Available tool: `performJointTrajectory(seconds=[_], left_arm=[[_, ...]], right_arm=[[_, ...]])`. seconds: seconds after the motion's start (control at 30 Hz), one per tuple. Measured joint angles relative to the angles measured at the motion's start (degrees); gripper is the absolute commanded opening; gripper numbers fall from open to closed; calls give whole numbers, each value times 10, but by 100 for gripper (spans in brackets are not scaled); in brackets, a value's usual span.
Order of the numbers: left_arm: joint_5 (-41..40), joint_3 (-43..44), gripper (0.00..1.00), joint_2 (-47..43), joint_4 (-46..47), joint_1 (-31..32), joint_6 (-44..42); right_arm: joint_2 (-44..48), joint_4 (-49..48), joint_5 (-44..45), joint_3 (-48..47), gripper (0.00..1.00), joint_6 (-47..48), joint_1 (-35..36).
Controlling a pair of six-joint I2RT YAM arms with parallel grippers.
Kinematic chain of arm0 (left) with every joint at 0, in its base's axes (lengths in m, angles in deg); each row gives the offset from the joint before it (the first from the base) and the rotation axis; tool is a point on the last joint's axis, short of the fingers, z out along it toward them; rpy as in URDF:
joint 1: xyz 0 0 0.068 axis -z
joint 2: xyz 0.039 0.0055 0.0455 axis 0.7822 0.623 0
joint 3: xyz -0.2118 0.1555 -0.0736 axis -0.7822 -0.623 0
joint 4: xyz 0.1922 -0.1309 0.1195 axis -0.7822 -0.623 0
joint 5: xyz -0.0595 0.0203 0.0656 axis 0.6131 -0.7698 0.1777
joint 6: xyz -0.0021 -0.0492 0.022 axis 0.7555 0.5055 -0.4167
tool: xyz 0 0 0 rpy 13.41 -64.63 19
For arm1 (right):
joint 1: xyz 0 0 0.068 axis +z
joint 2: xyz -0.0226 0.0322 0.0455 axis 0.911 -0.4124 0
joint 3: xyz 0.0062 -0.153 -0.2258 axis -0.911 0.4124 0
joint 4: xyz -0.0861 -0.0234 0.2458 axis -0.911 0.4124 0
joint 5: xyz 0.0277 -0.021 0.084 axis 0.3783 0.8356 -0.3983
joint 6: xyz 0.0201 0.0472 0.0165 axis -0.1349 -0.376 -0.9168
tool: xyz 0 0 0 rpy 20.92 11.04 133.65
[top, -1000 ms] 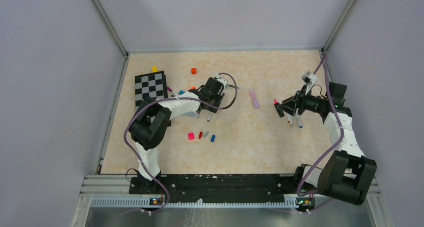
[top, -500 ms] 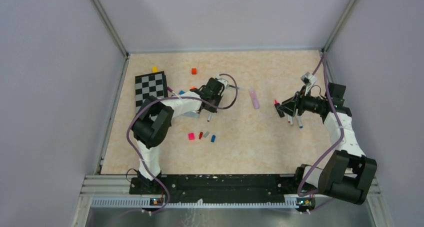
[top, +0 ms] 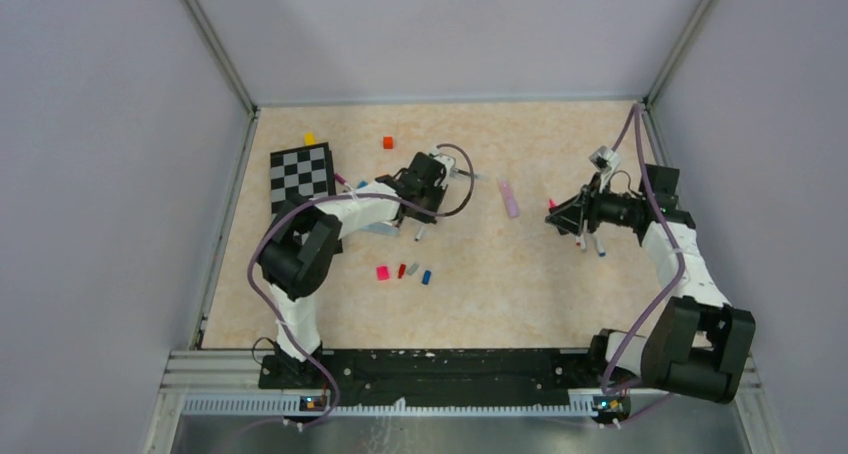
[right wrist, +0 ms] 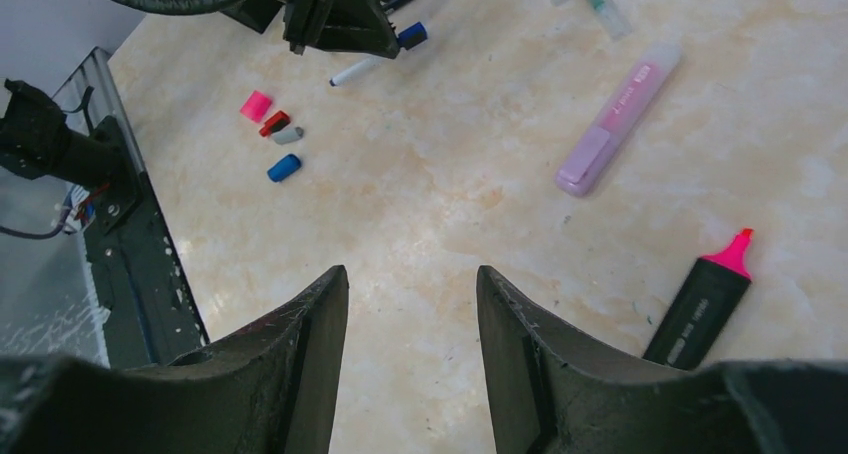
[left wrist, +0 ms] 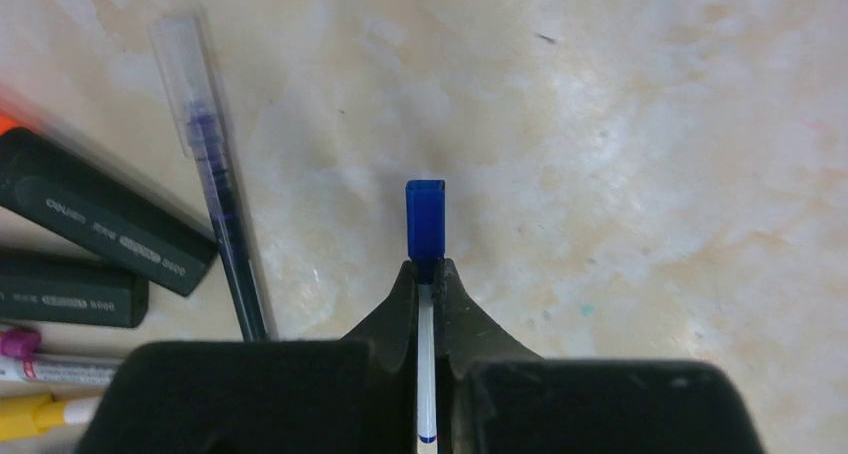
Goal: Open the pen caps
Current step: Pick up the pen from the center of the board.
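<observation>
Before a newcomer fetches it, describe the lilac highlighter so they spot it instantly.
On the table, look between the left gripper and right gripper. The lilac highlighter lies alone there, its body pale, while the black highlighter nearby has a pink tip.

Lighting bright, even, diffuse, shadows faint — left wrist view soft, left-edge pens (left wrist: 100, 224) smeared; overhead view sharp.

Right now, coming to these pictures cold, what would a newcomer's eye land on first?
Left of centre, the left gripper is shut on a thin white pen whose blue cap sticks out past its fingertips. On the right, the right gripper hangs open above the table, a black highlighter with its pink tip exposed beside it. Four loose caps, pink, red, grey and blue, lie clustered just below the left gripper in the top view.
</observation>
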Motion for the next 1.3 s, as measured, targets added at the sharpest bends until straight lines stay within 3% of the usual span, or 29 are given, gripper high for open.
performJointTrajectory(seconds=[0.13,0.27,0.43,0.7,1.03,1.1,1.17,1.23,1.3], left_arm=[[65,-70,0,-89,64,0,38],[148,-172,0,-215,208,0,120],[193,-297,0,-301,431,29,242],[122,-382,0,-300,624,145,326],[15,-385,0,-274,741,200,336],[3,-385,0,-269,748,205,336],[-3,-385,0,-264,749,209,336],[-10,-385,0,-259,756,213,336],[-14,-385,0,-257,760,216,336]], right_arm=[[-12,0,-9,0,50,3,43],[-17,-18,-35,6,57,-9,88],[-15,-172,-81,73,68,-133,137],[-16,-380,-81,129,69,-338,208],[-35,-460,-64,130,64,-449,257],[-37,-468,-63,130,61,-459,263],[-39,-473,-60,130,51,-467,268],[-42,-478,-56,130,35,-469,273],[-46,-478,-54,130,7,-467,275]])
